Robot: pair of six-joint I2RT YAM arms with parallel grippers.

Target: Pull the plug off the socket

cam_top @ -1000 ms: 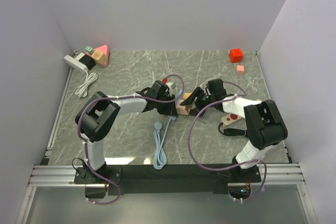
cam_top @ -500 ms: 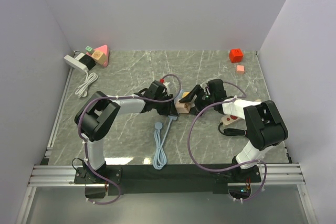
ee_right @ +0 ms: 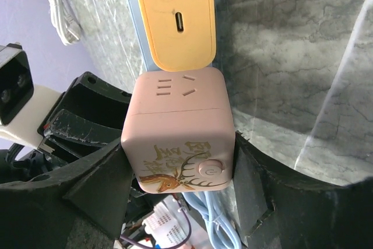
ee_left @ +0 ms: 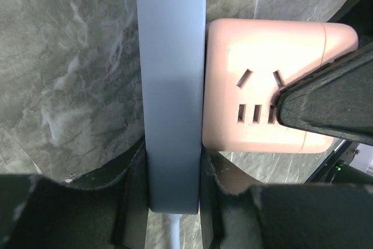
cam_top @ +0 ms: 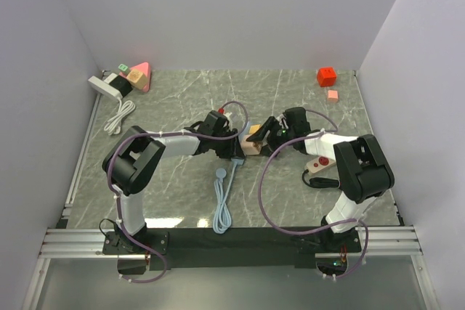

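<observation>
The pink plug cube (ee_right: pixel 178 138) is being held near the middle of the tabletop (cam_top: pixel 290 99). It is being clamped on two opposite sides by the right gripper (ee_right: pixel 178 188), whose jaws are being kept narrowed to the cube's width. On the cube's face turned to the right wrist camera, a deer drawing and a round button are being shown.

An orange adapter (ee_right: pixel 175 16) with a small oval port is being seen against the cube's far face, toward the far edge of the tabletop.

The blue power strip is being gripped by the left gripper (ee_left: pixel 173 182), with its jaws closed snugly on the strip's narrow body. The strip's long flat side is being pressed flush against one side of the plug cube. Whether the cube's pins are seated inside cannot be told, since the joint is being hidden.

A blue cable (cam_top: pixel 221 201) is being trailed from the blue strip toward the near edge of the tabletop, where it is lying in a loose fold.

In the overhead view the two grippers are being shown facing each other across the cube, left of it and right of it.

A white power strip (cam_top: pixel 107 86) is being left in the far left corner, and a red cube (cam_top: pixel 326 75) in the far right corner.
</observation>
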